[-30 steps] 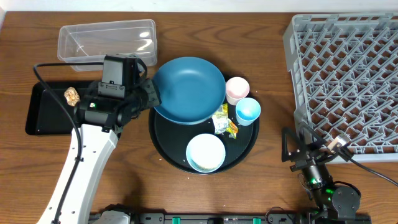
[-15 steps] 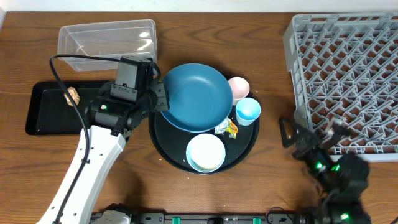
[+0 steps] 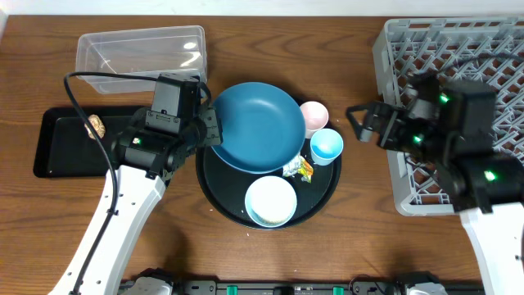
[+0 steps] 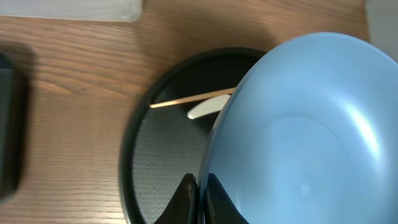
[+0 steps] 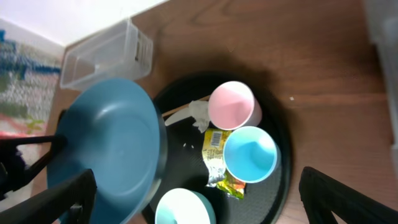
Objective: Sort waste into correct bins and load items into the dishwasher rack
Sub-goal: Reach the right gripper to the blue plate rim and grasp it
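**A:** Where is the left gripper (image 3: 210, 131)?

**B:** Its jaws are pressed together on the left rim of the large round dark-blue bowl (image 3: 258, 127). The bowl is held tilted over the back part of the large round black tray (image 3: 214, 201). Seen from overhead, its right edge covers part of the small pink cup (image 3: 315, 115).

**A:** And the right gripper (image 3: 357, 124)?

**B:** Its fingers are spread wide apart, with nothing between them. It hangs over the brown wooden table (image 3: 360, 49), between the round black tray and the large square grey plastic crate (image 3: 491, 49) with the lattice bottom.

**A:** What else is on the round black tray?

**B:** The small light-blue cup (image 3: 326, 146) stands upright just beside the pink cup. The yellow-green snack wrapper (image 3: 300, 168) lies just beside the light-blue cup, on the side nearer the middle of the tray. The smaller white bowl with a pale-blue outside (image 3: 271, 201) sits near the tray's front edge. The right wrist view shows a crumpled white tissue (image 5: 199, 112) next to the pink cup. A thin tan stick (image 4: 186, 99) lies by it, partly hidden under the dark-blue bowl.

**A:** And the bins?

**B:** The clear plastic rectangular tub (image 3: 139, 53) sits at the back left of the table. The shallow black rectangular tray (image 3: 57, 156) lies in front of it, left of the round black tray. A small brown food lump (image 3: 97, 125) rests near the back edge of the rectangular tray.

**A:** The crate?

**B:** It is on the far right, and the right arm reaches across its near-left part.
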